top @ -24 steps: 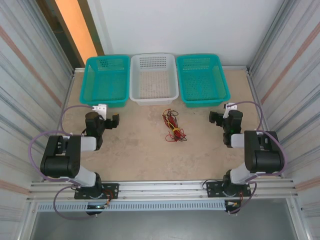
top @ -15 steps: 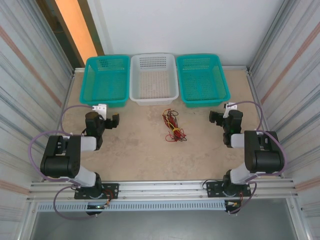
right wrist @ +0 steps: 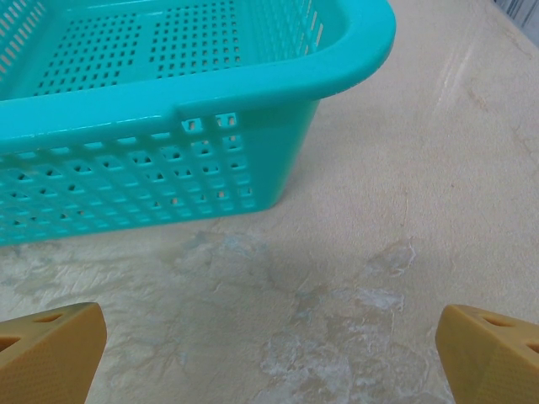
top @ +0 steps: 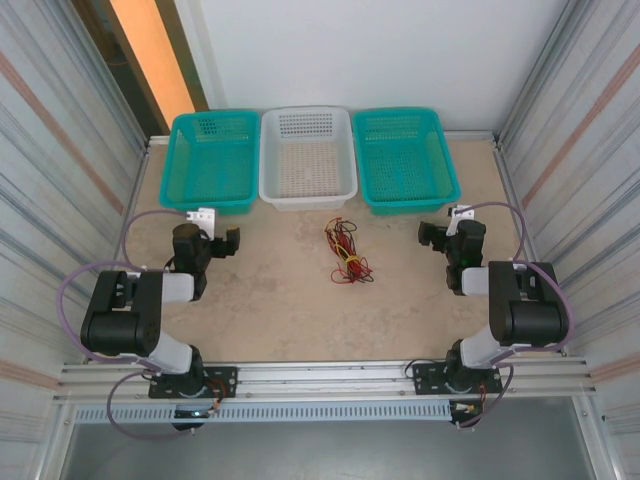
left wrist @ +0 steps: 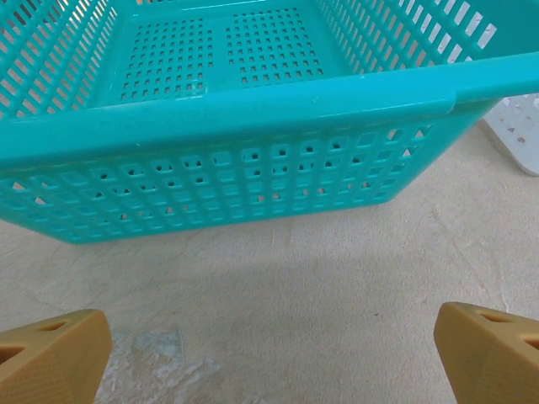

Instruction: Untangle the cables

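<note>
The cables (top: 346, 254) lie in a small tangle of red, yellow and black wires on the beige tabletop, midway between the two arms and just in front of the white basket. My left gripper (top: 205, 237) rests low at the left, well apart from the tangle, its jaws wide open. In the left wrist view the left gripper (left wrist: 269, 358) shows bare table between its tan fingertips (left wrist: 52, 358). My right gripper (top: 452, 233) sits at the right, also open and far from the wires. Nothing but table lies inside the right gripper (right wrist: 269, 358).
Three baskets line the back: a teal basket (top: 212, 204), a white basket (top: 308, 198) and another teal basket (top: 410, 204). The left teal basket's wall (left wrist: 253, 181) stands close ahead of the left gripper, the right one's wall (right wrist: 168, 177) ahead of the right. Metal walls flank the table.
</note>
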Controlling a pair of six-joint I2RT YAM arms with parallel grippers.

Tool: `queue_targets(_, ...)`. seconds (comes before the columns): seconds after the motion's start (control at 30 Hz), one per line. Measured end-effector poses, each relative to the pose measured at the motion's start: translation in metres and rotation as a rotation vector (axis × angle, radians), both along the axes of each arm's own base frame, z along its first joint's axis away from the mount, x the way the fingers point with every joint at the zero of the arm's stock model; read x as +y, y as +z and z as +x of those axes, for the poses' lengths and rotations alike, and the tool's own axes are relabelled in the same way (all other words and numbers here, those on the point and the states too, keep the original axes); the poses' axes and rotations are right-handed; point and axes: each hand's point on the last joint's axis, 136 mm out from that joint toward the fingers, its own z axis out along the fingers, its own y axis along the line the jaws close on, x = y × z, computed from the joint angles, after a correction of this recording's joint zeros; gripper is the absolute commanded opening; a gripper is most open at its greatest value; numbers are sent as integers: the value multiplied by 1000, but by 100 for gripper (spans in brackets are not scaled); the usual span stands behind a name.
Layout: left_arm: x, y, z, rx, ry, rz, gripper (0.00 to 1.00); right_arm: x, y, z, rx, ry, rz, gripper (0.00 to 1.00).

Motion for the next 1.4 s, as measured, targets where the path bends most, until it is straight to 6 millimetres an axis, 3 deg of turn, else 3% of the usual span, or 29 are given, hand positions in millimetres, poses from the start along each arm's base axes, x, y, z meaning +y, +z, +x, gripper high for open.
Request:
queue_targets(0.4, 0, 0, 0, 0, 0, 0, 99, 0, 0, 0, 0, -1, 0, 99)
queue_targets(0.53, 5, 1, -1, 6, 28, -1, 99, -12, 8, -7, 21, -78, 13, 99)
queue_targets(0.6, 10, 6, -1, 30, 51, -1, 99, -26, 25, -9, 43, -153, 36, 99)
queue_targets(0.67, 16, 25, 4, 38, 92, 18, 99, -43, 56, -7, 27, -241, 56, 99)
queue_targets(0.73, 13, 57, 10, 22, 130, 35, 98, -53, 92, -10, -23, -312, 88, 99)
queue_targets(0.8, 2, 93, 10, -3, 162, 25, 95, -54, 108, -22, -47, -343, 134, 99)
queue_targets(0.9, -29, 129, -8, -25, 157, -42, 93, -58, 97, -49, 29, -447, 243, 99)
queue_targets(1.03, -92, 136, -51, 18, 34, -159, 94, -54, 65, -79, 190, -532, 338, 99)
queue_targets(1.13, -153, 121, -73, 96, -114, -215, 99, -24, 53, -95, 317, -504, 307, 99)
queue_targets(1.2, -200, 102, -81, 198, -220, -208, 99, -2, 59, -99, 360, -477, 268, 99)
queue_targets(1.3, -263, 75, -77, 329, -326, -211, 99, 30, 79, -96, 361, -405, 229, 100)
queue_targets(1.4, -297, 51, -71, 420, -363, -247, 99, 59, 88, -98, 344, -309, 204, 95)
